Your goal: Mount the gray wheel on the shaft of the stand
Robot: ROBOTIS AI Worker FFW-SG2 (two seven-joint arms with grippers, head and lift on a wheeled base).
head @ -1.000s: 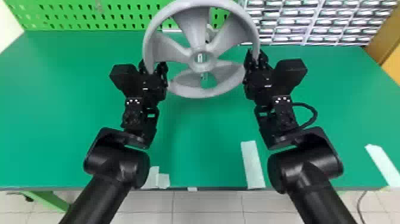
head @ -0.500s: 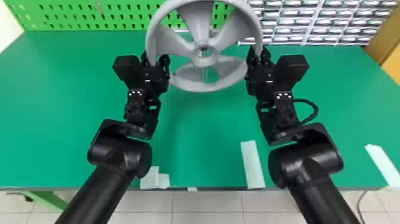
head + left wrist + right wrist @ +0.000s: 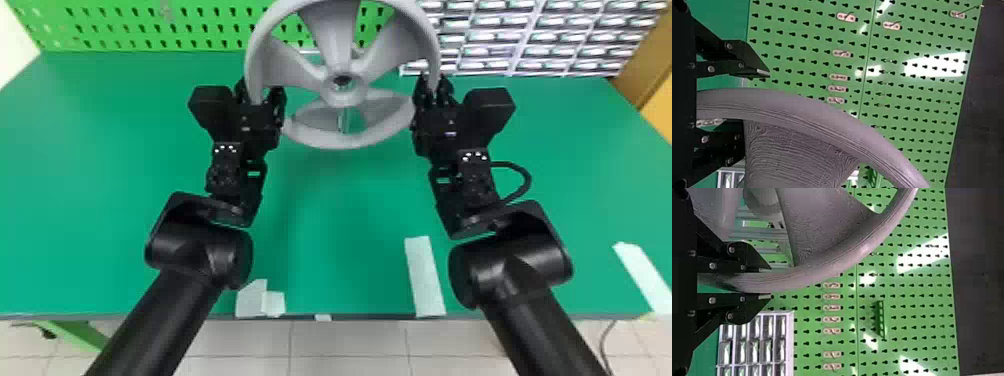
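Gray wheel (image 3: 345, 99) sits farther forward; right hand (image 3: 434, 82) grips its rim (image 3: 345, 141), left hand (image 3: 259, 90) partly closed around it.

I'm holding my left arm (image 3: 165, 300) and right arm (image 3: 535, 320) out ahead, forearms slanting inward. My left gripper (image 3: 260, 89) is pointing forward, its fingers (image 3: 750, 58) standing a little apart; my right gripper (image 3: 434, 82) is pointing forward too, its fingers (image 3: 752, 262) sitting closer together.

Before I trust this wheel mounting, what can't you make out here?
- Gray wheel: far rim, cut off by head view's top edge.
- Stand: mostly behind the wheel, head view; shaft engagement unclear.
- Left gripper: one fingertip, behind the wheel, left wrist view.
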